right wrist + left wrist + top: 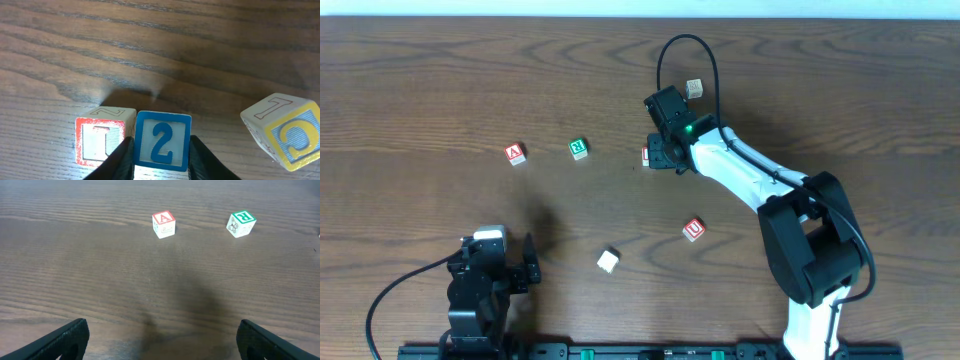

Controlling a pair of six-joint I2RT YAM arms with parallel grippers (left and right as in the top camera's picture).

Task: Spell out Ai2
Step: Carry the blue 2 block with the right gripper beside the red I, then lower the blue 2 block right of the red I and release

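The "2" cube (162, 141) sits flush beside the "I" cube (99, 140), toward the tabletop's far edge, to read together. Our right tool (162, 160) brackets it, and we cannot tell whether it is pinching or loose. Our left tool (162, 330) gapes empty. The "A" cube (516, 153) lies well apart.

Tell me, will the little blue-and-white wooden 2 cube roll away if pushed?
Probably not: the blue-and-white wooden 2 cube has flat faces, so it should slide rather than roll. Being wood, it likely stays stiff when gripped.
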